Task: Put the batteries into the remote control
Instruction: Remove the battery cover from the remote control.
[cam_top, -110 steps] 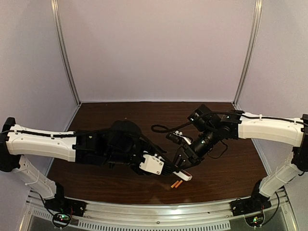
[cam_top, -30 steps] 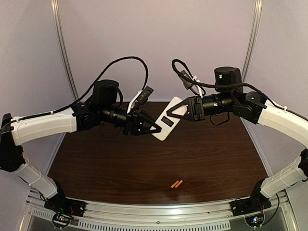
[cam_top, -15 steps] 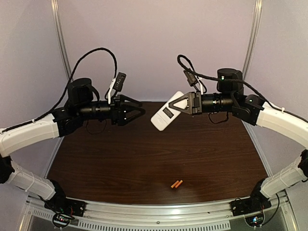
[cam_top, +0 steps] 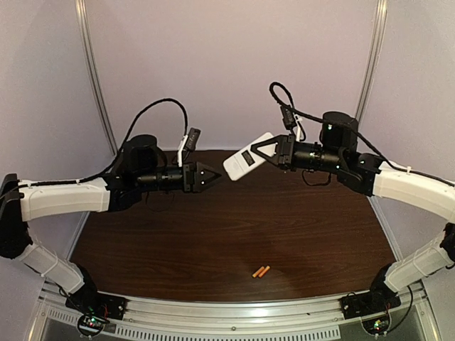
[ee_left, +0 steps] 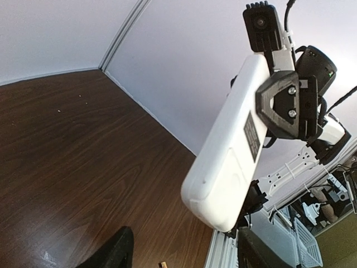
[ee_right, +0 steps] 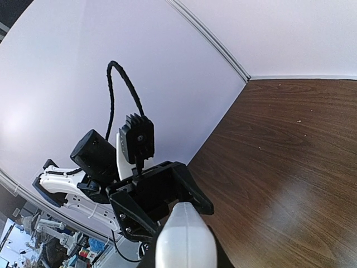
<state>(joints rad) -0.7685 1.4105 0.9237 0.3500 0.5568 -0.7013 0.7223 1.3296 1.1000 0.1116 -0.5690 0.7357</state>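
My right gripper [cam_top: 261, 152] is shut on the remote control [cam_top: 244, 158] and holds it high above the table, tilted, with its white back and small dark label showing. In the left wrist view the remote [ee_left: 228, 151] fills the middle, with the right gripper's finger [ee_left: 284, 106] pressed on its back. My left gripper [cam_top: 212, 175] is open and empty, pointing at the remote's lower end from the left, a short gap away; it also shows in the right wrist view [ee_right: 162, 195] behind the remote [ee_right: 184, 240]. The two orange batteries [cam_top: 261, 271] lie side by side on the table near the front.
The dark wooden table [cam_top: 320, 227] is bounded by pale walls and metal corner posts [cam_top: 96, 85]. A metal rail [cam_top: 234, 316] runs along the front edge by the arm bases. Cables loop above both wrists.
My left gripper has risen and let go of the remote's lower end. My right gripper has taken the remote and lifted it well up. The batteries have not moved.
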